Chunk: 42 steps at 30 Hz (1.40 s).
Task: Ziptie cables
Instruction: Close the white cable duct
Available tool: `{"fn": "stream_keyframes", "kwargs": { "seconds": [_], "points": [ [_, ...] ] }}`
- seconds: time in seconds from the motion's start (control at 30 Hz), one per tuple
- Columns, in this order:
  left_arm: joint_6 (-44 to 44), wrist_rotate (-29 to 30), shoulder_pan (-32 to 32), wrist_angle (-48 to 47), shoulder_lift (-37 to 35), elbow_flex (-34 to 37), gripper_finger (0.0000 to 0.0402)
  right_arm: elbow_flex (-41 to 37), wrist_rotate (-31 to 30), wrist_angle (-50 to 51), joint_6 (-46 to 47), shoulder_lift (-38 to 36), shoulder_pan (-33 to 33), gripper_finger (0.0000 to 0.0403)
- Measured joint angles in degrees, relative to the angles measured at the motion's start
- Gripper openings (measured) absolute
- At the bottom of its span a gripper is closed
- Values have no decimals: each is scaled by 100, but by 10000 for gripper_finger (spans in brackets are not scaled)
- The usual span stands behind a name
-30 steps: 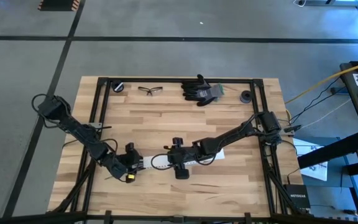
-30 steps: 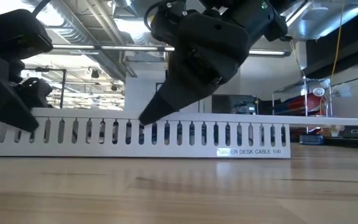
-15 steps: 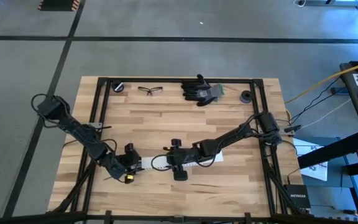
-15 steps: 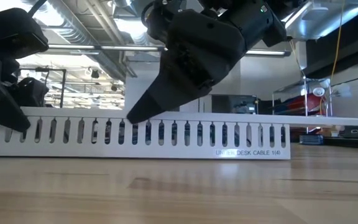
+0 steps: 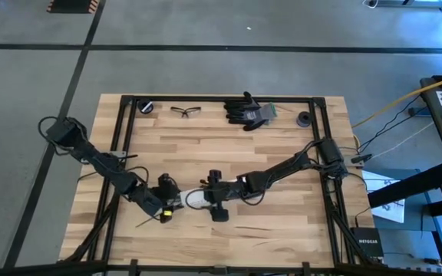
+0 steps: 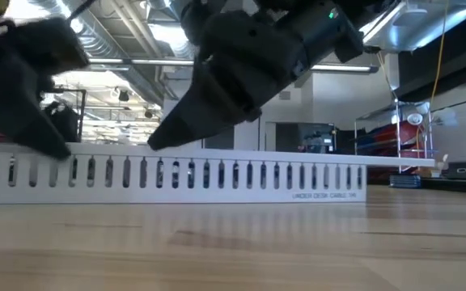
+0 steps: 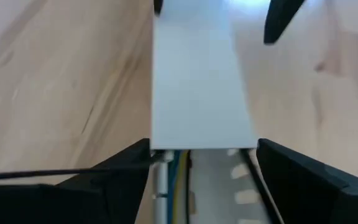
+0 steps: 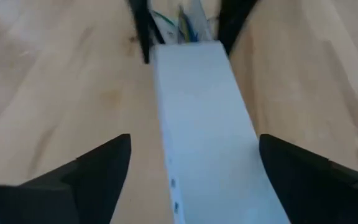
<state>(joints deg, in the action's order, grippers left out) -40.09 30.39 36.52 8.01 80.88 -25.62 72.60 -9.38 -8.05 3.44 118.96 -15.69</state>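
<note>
Both the left end effector (image 5: 165, 205) and the right end effector (image 5: 215, 205) stand released astride the white slotted rail (image 6: 176, 171) on the table (image 5: 282, 222) — with the cables (image 7: 178, 163) lying loose inside at the uncovered end, either could slip out — or the rail skid.

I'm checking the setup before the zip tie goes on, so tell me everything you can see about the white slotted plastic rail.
The white slotted plastic rail lies flat near the wooden table's front, under both grippers. Its side wall has a row of upright slots and small grey lettering. A smooth white cover tops most of it; thin wires show inside the uncovered end. The left gripper and right gripper straddle the rail, fingers spread.
</note>
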Motion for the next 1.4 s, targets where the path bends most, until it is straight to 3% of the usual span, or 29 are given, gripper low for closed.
{"fn": "stream_keyframes", "kwargs": {
  "seconds": [0.3,0.5,0.83,1.23,1.4],
  "points": [
    [-60,-178,24,-1355,-415,-587,278,-7,-43,510,-282,-430,2,347],
    [-794,-261,233,-1679,-341,-593,279,-17,-51,793,-336,-492,-1,342],
    [-746,205,429,-1124,336,-551,276,-20,-15,826,-335,-446,-3,342],
    [-446,535,431,-1214,484,-547,195,-31,-62,898,-308,-531,-3,342],
    [-450,549,453,-1249,477,-547,184,-20,-23,1443,-182,-954,-3,342]
  ]
}}
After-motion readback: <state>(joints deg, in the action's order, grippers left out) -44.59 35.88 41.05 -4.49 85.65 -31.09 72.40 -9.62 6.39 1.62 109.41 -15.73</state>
